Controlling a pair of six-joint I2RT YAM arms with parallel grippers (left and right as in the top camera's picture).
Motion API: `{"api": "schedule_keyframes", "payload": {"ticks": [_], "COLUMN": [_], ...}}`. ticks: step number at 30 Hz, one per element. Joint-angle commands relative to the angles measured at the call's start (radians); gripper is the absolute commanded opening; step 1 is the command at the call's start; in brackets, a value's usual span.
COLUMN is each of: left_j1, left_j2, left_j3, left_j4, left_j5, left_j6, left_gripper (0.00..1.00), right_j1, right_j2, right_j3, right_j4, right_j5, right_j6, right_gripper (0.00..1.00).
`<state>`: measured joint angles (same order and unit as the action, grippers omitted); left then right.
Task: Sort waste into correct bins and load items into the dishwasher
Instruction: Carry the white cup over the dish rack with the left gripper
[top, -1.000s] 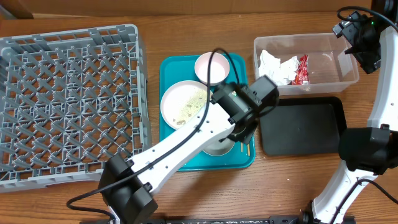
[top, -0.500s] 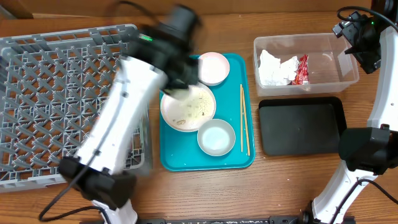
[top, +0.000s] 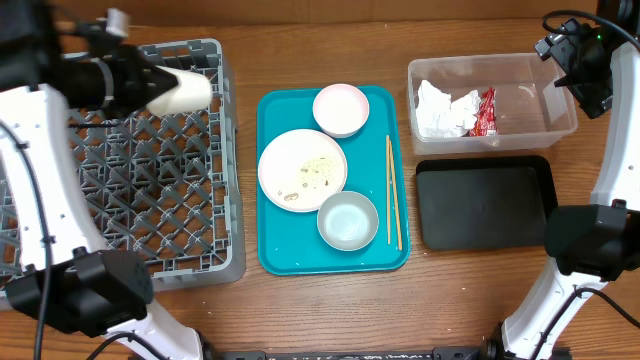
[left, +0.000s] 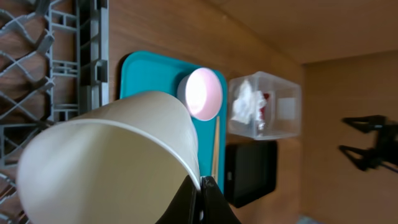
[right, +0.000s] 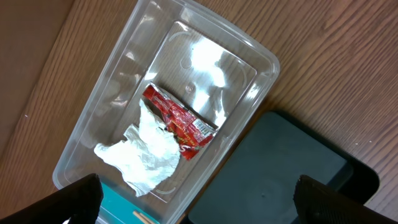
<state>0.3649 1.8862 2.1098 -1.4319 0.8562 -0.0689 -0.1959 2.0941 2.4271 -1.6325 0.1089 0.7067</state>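
The wooden table (top: 320, 310) holds everything. The biggest thing on it is the grey dish rack (top: 120, 180), which fills the left side. Next to it, in the middle, lies the teal tray (top: 272, 255). On the right side lies the black tray (top: 485, 205), and nothing is in it. Just behind it stands the clear tub (top: 560, 115).

The round plate (top: 285, 150) sits on the teal tray, on the side near the rack. The pink bowl (top: 341, 108) sits just behind the plate. The grey bowl (top: 348, 220) sits just in front of the plate. Both bowls are on the teal tray too, open side up.

The white cup (top: 185, 90) is up over the far right corner of the rack, tipped on its side. The left claw (left: 200, 194) is squeezed tight on the edge of the cup and holds it there.

The right claw (right: 205, 200) hangs over the clear tub. Its fingers are spread wide apart and nothing is between them.

The crumpled white napkin (top: 443, 108) lies inside the clear tub, at the end near the teal tray. The two chopsticks (top: 393, 200) lie side by side along the right edge of the teal tray, just beside the grey bowl. The small red wrapper (top: 485, 112) lies in the tub too, touching the napkin. The tiny rice bits (top: 315, 170) are scattered on the plate.
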Motion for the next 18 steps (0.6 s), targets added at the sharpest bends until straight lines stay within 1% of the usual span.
{"api": "schedule_keyframes", "payload": {"ticks": [1,7,12,18], "left_j1": [0.053,0.146,0.203,0.257], "left_j2": [0.063,0.192,0.299,0.376], "left_j3": [-0.013,-0.013,-0.013,-0.014], "left_j4": [-0.016,-0.075,-0.142,-0.182], "left_j5": [0.248,0.263,0.289,0.289], "left_j6": [0.142,0.153,0.216,0.242], "left_gripper": [0.04,0.04,0.04,0.04], "right_j1": [-0.002,-0.002,-0.002,-0.002], "right_j2": [-0.006,-0.006,-0.006,-0.006], "right_j3": [0.001,0.001,0.001,0.001], "right_j4": [0.004,0.004,0.004,0.004], "right_j5": [0.010,0.010,0.010,0.010], "right_j6": [0.004,0.004,0.004,0.004], "right_gripper": [1.00,1.00,1.00,1.00]}}
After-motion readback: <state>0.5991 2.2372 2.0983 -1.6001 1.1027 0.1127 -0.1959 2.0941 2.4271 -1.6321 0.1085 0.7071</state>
